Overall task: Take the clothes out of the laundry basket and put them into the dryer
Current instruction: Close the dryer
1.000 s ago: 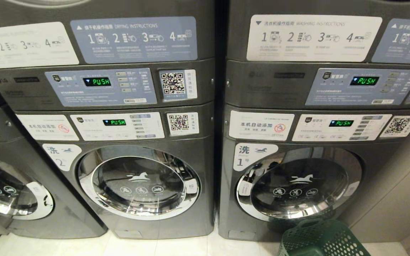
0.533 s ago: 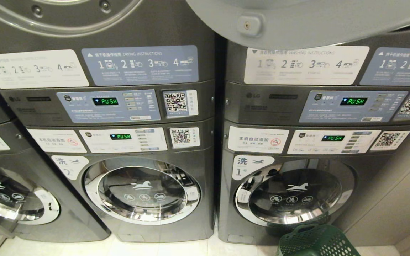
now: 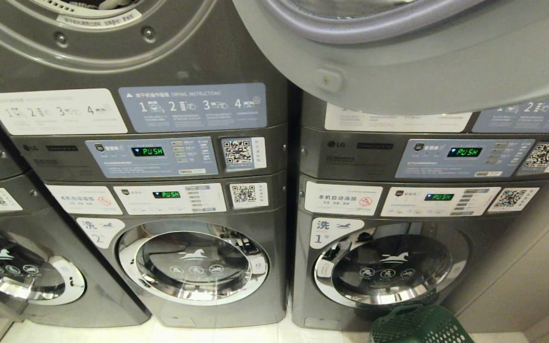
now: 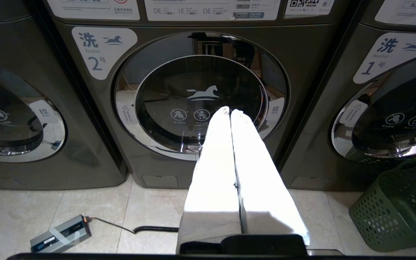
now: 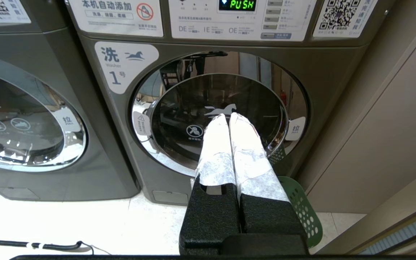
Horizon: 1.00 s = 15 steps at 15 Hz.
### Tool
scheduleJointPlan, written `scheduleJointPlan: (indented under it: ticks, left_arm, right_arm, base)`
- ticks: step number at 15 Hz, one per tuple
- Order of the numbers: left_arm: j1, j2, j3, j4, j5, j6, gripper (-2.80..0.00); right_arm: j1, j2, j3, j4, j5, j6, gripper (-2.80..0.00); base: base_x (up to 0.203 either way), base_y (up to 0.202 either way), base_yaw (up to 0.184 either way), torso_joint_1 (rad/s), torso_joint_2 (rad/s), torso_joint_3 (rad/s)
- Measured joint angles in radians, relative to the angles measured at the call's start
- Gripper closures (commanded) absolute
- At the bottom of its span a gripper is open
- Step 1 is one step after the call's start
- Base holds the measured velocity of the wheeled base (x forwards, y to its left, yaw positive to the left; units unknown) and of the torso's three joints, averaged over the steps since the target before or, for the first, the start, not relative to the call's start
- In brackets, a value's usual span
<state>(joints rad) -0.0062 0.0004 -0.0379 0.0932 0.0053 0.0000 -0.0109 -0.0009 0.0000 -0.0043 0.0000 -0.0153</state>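
Both sets of jaws are pressed together with nothing between them. The left gripper (image 4: pixel 229 111), wrapped in white, hangs in front of the washer marked 2 (image 4: pixel 200 94), pointing at its round chrome-ringed glass door with the white horse emblem. The right gripper (image 5: pixel 228 116), white-wrapped on black bases, does the same in front of the washer marked 1 (image 5: pixel 219 112).

The dark green plastic laundry basket with lattice walls (image 3: pixel 420 326) sits on the pale tiled floor (image 4: pixel 85 202) at the lower right of the head view, right against the front of washer 1; can't tell what's in it from here. In the left wrist view it's at the lower right too.

The dark grey LG dryer (image 3: pixel 112 57) is in the upper left of the head view, above washer 2, drum opening exposed. Its big grey round door (image 3: pixel 398 71) is swung open across the upper right, covering part of the neighbouring stack's labels.

A grey box with a coiled black cable (image 4: pixel 61 233) lies on the floor.
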Motion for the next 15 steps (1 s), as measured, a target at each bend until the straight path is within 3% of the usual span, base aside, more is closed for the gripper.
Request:
scheduleJointPlan:
  ticks: [15]
  left_arm:
    - [0.000, 0.000, 0.000, 0.000, 0.000, 0.000, 0.00]
  right_arm:
    - [0.000, 0.000, 0.000, 0.000, 0.000, 0.000, 0.00]
  base:
    - [0.000, 0.000, 0.000, 0.131, -0.26, -0.131]
